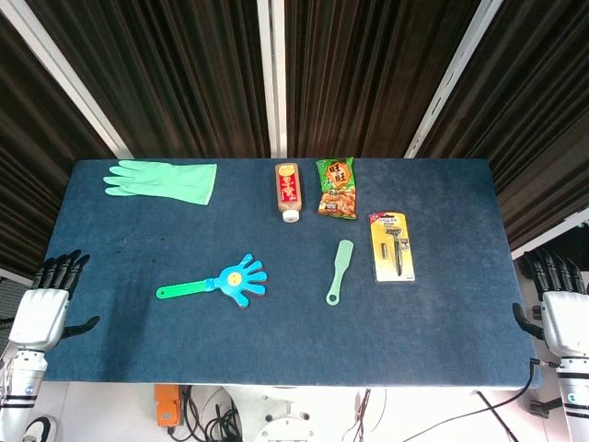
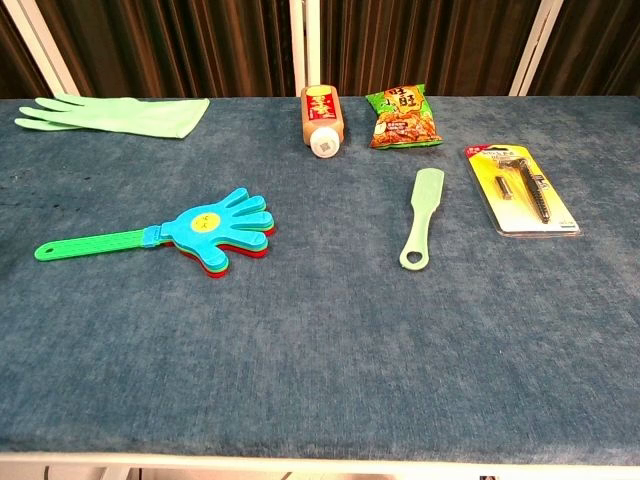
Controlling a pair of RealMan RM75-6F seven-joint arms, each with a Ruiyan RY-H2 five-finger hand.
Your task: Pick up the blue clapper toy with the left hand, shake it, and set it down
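Note:
The blue clapper toy lies flat on the dark blue table, its hand-shaped head pointing right and its green handle pointing left. My left hand hangs beside the table's left edge, well left of the handle, fingers apart and holding nothing. My right hand hangs off the right edge, also with fingers apart and nothing in it. Neither hand shows in the chest view.
A green rubber glove lies at the back left. At the back middle lie a brown sauce bottle and a snack packet. A pale green spatula and a packaged razor lie right of the clapper.

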